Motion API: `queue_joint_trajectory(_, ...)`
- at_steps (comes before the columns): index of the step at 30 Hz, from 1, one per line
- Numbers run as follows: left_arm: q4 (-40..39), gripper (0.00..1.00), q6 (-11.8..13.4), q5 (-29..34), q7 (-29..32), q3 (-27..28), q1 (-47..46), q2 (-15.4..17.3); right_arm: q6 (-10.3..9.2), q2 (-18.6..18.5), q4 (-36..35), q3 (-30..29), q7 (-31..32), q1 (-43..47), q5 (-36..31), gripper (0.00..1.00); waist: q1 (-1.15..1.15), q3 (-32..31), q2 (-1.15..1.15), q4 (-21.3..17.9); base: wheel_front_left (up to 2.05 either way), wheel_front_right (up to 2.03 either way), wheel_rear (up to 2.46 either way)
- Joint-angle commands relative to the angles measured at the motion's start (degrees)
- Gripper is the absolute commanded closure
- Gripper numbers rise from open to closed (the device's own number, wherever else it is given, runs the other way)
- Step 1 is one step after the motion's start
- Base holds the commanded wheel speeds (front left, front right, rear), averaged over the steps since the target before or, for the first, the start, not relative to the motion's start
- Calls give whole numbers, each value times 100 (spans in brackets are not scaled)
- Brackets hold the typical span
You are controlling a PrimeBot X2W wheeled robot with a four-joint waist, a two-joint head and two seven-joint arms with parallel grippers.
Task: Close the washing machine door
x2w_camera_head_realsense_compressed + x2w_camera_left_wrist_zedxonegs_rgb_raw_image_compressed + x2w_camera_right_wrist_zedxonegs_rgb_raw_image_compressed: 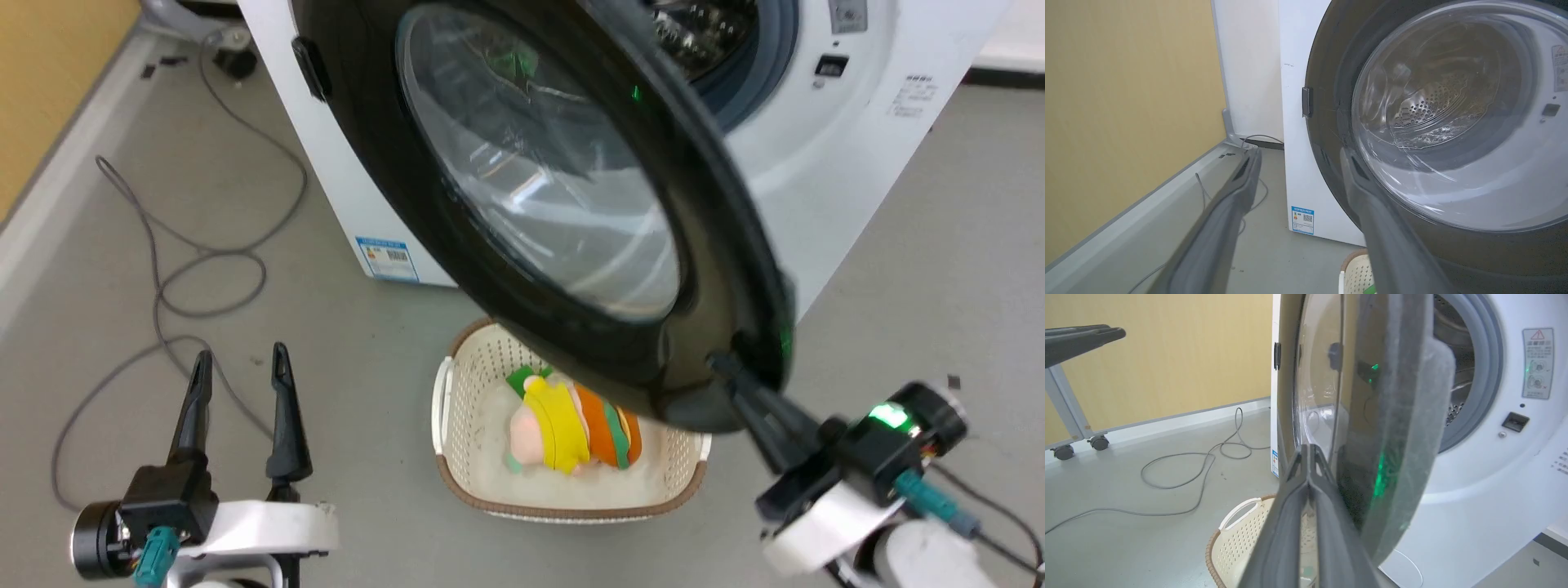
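While the left gripper (241, 353) hangs low on my left side, fingers spread wide with nothing between them, it sits well apart from the job. A grey cable (204, 269) loops on the floor beside it. Note: left arm is not the candidate.

Centre: the washing machine door (539, 204) stands swung out from the cabinet toward the robot, glossy outer face toward the head camera. The hinge side looks to be the far left edge, by the small black block; the free edge is the near right one. Below the door sits a cream basket (445, 408) holding a striped soft toy (563, 429).

Right: the right gripper (720, 361) has its fingers pressed together, holding nothing, tips at the door's outer face close to the free edge. Contact looks likely in the head view. The right wrist view, with the door nearly edge-on, does not settle it.

Key relation: the door lies between these tips and the washing machine (865, 204), whose open drum mouth sits further right, behind the matte inner rim. Judgement: the push should run from the tips through the door toward that mouth, on an arc about the left hinge. The right arm is nearer by far. Risk: closed tips sliding off the glossy curve.
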Motion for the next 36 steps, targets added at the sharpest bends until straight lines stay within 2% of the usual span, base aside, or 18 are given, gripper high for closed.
queue_joint_trajectory(1, -16, 0, -41, 30, -30, -6, -116, -7, -12, 39, 53, -119, -24, -136, -30, 100, 0, 106, 0, -10, 0, 0, 0)
queue_joint_trajectory(11, -23, 0, -78, 14, -30, -150, -454, -42, -12, 335, 829, -1206, -24, -900, -137, 100, 0, 592, 0, 47, 0, 0, 0)
queue_joint_trajectory(16, -18, 0, -87, -39, -30, -214, -620, -49, -12, 418, 1287, -1505, -24, -1513, -227, 100, 0, 864, 0, 105, 0, 0, 0)
queue_joint_trajectory(28, -30, 0, 2, -223, -30, -445, -958, -52, -12, 263, 2532, -2141, -24, -3099, -367, 100, 0, 1406, 0, 294, 0, 0, 0)
queue_joint_trajectory(36, -21, 0, 65, -308, -30, -526, -1028, -53, -12, 226, 3124, -2425, -24, -3610, -388, 100, 0, 1516, 0, 371, 0, 0, 0)
